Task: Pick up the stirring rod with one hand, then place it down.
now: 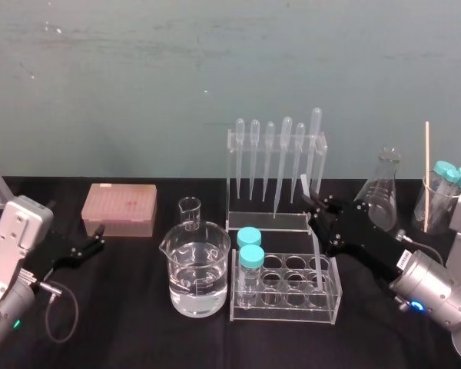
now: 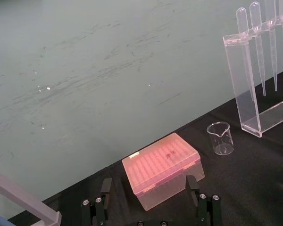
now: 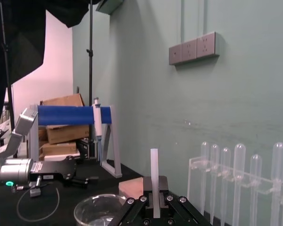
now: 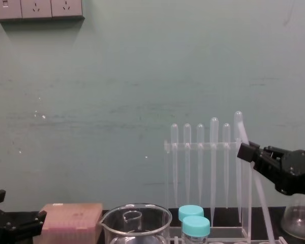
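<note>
In the head view, the right gripper [image 1: 318,210] is over the right end of the tube rack [image 1: 284,301], just before the pipette rack [image 1: 276,173]. Its fingers are closed on the rod [image 1: 316,257], which stands almost upright, and the rod's lower part goes down to the tube rack. The left gripper [image 1: 92,247] rests far left, near the pink box [image 1: 119,207].

In the left wrist view, the left gripper [image 2: 148,184] has its fingers wide apart, before the pink box [image 2: 162,165].

In the right wrist view, the rod [image 3: 154,167] stands up from the right gripper [image 3: 154,187], pinched between the fingers.

In the chest view, the rod [image 4: 259,193] leans a little and crosses the pipette rack [image 4: 206,147], with the right gripper [image 4: 247,151] clamped near its top.
</note>
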Robot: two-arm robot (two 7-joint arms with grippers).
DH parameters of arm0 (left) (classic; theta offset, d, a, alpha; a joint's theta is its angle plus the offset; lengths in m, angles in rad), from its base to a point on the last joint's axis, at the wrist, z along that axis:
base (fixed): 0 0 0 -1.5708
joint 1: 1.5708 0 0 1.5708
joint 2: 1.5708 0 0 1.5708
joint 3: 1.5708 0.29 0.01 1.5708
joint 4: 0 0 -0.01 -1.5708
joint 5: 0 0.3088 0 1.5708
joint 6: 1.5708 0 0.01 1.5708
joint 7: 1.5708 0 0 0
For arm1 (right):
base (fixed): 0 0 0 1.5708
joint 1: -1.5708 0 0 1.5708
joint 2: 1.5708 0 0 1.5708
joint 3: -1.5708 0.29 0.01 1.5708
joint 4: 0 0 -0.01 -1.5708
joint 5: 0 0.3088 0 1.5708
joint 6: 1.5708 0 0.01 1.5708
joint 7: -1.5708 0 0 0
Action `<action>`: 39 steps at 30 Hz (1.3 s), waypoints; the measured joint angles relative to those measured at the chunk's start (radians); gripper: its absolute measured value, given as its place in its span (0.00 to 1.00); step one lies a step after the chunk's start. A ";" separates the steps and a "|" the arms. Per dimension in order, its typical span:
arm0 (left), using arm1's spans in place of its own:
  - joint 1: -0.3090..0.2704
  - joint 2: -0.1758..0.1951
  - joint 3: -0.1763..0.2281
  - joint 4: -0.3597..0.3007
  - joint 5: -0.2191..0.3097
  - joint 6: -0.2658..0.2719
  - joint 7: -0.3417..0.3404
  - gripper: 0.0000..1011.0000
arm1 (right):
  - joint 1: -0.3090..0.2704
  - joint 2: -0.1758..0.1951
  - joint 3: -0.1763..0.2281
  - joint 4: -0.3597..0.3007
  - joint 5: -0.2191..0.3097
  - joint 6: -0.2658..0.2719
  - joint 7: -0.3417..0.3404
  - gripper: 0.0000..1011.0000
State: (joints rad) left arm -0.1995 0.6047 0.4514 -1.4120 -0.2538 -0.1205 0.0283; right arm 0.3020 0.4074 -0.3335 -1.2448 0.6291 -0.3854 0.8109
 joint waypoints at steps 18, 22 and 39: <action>0.000 0.000 0.000 0.000 0.000 0.000 0.000 0.99 | 0.056 -0.015 -0.043 0.115 -0.035 0.028 0.002 0.07; 0.000 0.000 0.000 0.000 0.000 0.000 0.000 0.99 | 0.056 -0.015 -0.043 0.116 -0.036 0.030 0.001 0.07; 0.000 0.000 0.000 0.000 0.000 0.000 0.000 0.99 | 0.053 -0.014 -0.040 0.112 -0.033 0.025 0.001 0.14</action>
State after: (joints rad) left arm -0.1995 0.6047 0.4514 -1.4120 -0.2538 -0.1205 0.0283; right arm 0.3555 0.3933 -0.3736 -1.1328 0.5958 -0.3606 0.8122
